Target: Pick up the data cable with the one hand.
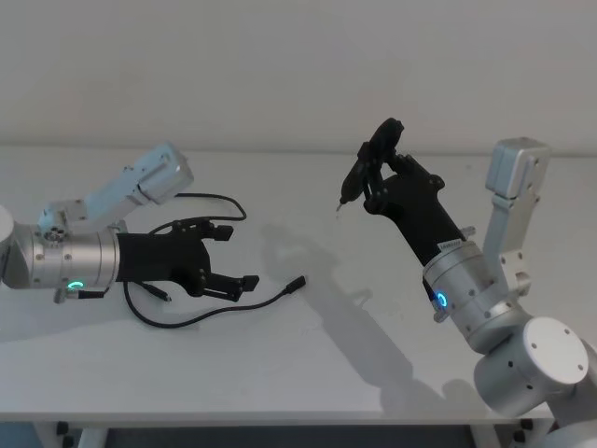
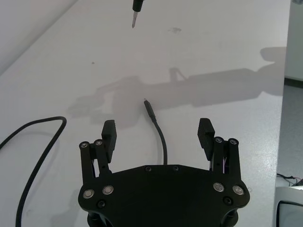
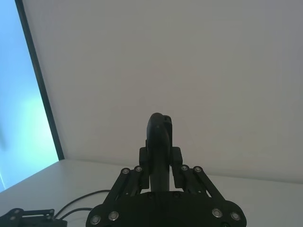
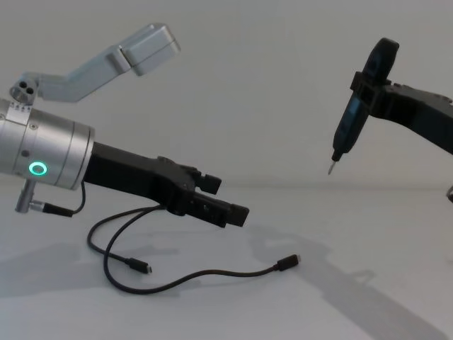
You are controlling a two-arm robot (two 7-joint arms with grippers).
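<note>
Left gripper [image 2: 157,127] wide open, empty, hovering low over the surface [image 1: 373,355]. The data cable [image 2: 163,141] lies flat under it, lined up between the jaws. Cord looks light, limp and thin, so I'd pinch just behind the plug and expect droop. Right gripper [image 1: 378,179] is parked high, clamped on a pen tool [image 4: 350,122].

Silver cylinder wrists [image 1: 65,259], green ring light [image 4: 37,168], black angular left gripper [image 1: 237,257], right gripper [image 1: 378,177], ribbed fingers [image 2: 206,133].

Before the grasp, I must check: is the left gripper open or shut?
Open: the left gripper has fingers wide apart, the data cable lying between them. The right gripper holds a pen-like tool.
</note>
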